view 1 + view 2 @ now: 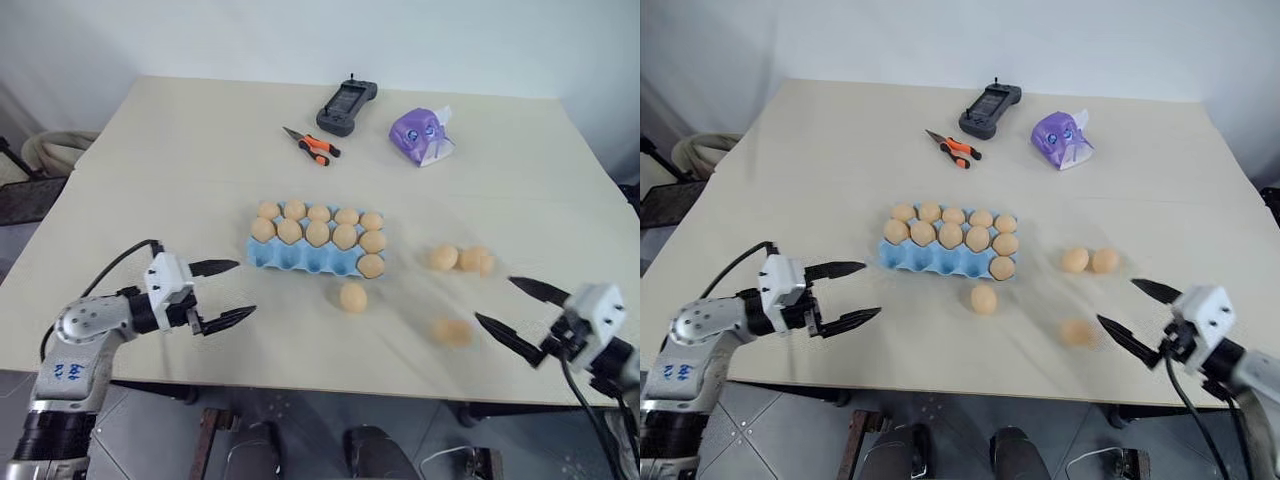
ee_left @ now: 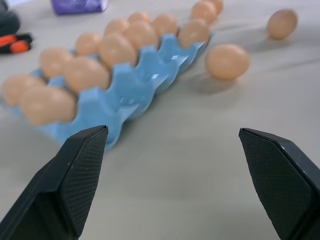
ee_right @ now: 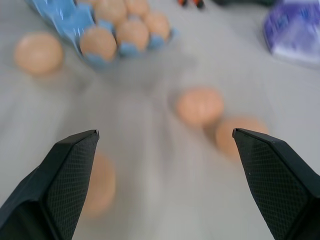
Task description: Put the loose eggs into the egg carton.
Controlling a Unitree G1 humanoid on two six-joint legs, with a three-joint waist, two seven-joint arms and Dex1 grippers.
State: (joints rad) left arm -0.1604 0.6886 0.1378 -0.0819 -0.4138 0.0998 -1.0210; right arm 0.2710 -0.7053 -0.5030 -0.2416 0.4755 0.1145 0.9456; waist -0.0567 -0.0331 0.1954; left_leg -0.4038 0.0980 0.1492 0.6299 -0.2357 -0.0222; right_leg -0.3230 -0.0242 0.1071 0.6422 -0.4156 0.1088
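Four loose eggs [image 1: 983, 298] on beige table [image 1: 820, 170], white wall [image 1: 940, 40] behind; both pincers wide

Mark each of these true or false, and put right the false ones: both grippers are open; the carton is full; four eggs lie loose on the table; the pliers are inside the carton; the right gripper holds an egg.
1. Both grippers are open. True: the left gripper and the right gripper both have their fingers spread.
2. The egg carton is full. False: its near row has empty cups.
3. Four loose eggs lie on the table. True.
4. The pliers are inside the carton. False: they lie on the table beyond it.
5. The right gripper holds an egg. False: it holds nothing.
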